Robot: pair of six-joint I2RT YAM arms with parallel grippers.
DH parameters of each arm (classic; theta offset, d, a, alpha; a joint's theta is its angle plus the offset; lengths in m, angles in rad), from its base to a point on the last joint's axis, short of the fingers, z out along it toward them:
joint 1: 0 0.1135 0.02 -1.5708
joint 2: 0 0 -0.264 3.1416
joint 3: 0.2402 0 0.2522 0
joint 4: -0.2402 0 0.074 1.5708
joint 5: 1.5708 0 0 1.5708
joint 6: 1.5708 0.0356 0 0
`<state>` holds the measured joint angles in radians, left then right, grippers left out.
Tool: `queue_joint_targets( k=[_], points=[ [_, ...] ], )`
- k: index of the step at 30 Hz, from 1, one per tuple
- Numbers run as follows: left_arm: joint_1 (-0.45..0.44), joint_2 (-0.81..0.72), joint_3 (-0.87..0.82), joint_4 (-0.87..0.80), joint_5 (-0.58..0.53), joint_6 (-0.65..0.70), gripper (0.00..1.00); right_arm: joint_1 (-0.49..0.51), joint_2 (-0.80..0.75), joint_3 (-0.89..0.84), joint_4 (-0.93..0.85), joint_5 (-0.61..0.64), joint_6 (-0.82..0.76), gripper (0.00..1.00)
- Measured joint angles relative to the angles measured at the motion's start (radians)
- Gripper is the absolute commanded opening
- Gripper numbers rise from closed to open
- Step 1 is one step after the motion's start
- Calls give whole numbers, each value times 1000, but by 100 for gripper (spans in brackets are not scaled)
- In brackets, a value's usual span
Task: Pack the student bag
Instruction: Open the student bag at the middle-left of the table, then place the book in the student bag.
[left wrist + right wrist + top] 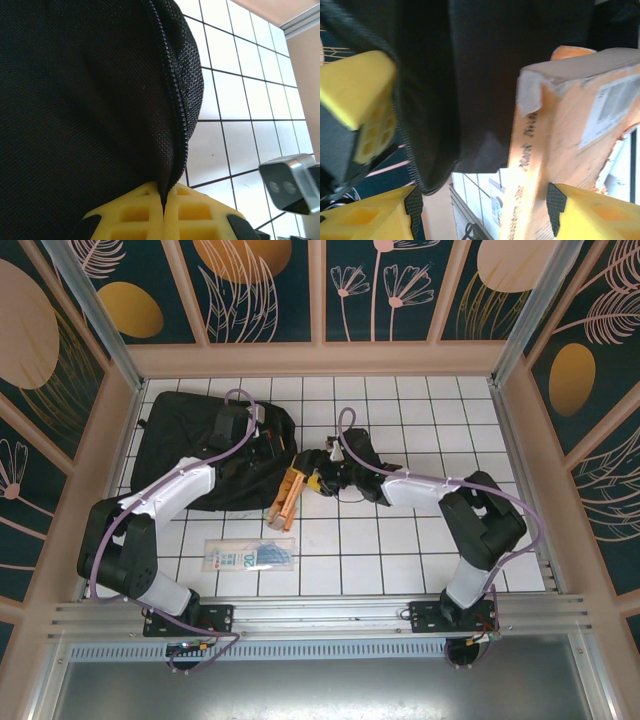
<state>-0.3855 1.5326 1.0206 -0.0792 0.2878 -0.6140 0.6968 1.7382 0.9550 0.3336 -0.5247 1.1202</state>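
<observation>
The student bag [190, 440] lies at the back left of the tiled table, black and soft. My left gripper [268, 440] sits at its right edge; in the left wrist view its yellow fingers [164, 205] are shut on the bag's zipper edge [177, 100], pulling the fabric up. My right gripper [305, 483] reaches in from the right. An orange cardboard box [288, 498] stands tilted at its tip beside the bag. In the right wrist view the jaws [482, 215] stand wide; the box [560, 140] lies against the right fingertip, and black bag fabric [470, 75] hangs by the left one, with a gap between.
A flat clear packet with blue print [250, 557] lies on the tiles in front of the bag. The left gripper's yellow finger [365, 95] appears close by in the right wrist view. Patterned walls [320, 290] enclose the table. A grey camera block [290, 182] sits near the bag's edge.
</observation>
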Motion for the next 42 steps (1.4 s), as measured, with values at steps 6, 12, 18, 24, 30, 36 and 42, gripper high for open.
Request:
queue_joint_targets(
  k=[6,12,18,24,30,36,42],
  points=[
    [0,0,0,0,4,0,0,6,79,16,-35,3,-27,69],
    [0,-7,0,-2,3,0,0,21,111,63,-125,26,-84,61],
    [0,-26,25,-36,-1,5,0,23,108,50,-193,72,-137,34],
    [6,-47,75,-84,0,24,0,6,45,-19,-224,103,-154,0],
    [30,-58,149,-153,47,53,0,-86,-166,-117,-315,169,-191,0],
    [32,-58,256,-219,112,69,0,-206,-512,-180,-423,244,-252,0],
    [32,-53,341,-248,216,56,0,-266,-684,-90,-477,246,-328,0]
  ],
)
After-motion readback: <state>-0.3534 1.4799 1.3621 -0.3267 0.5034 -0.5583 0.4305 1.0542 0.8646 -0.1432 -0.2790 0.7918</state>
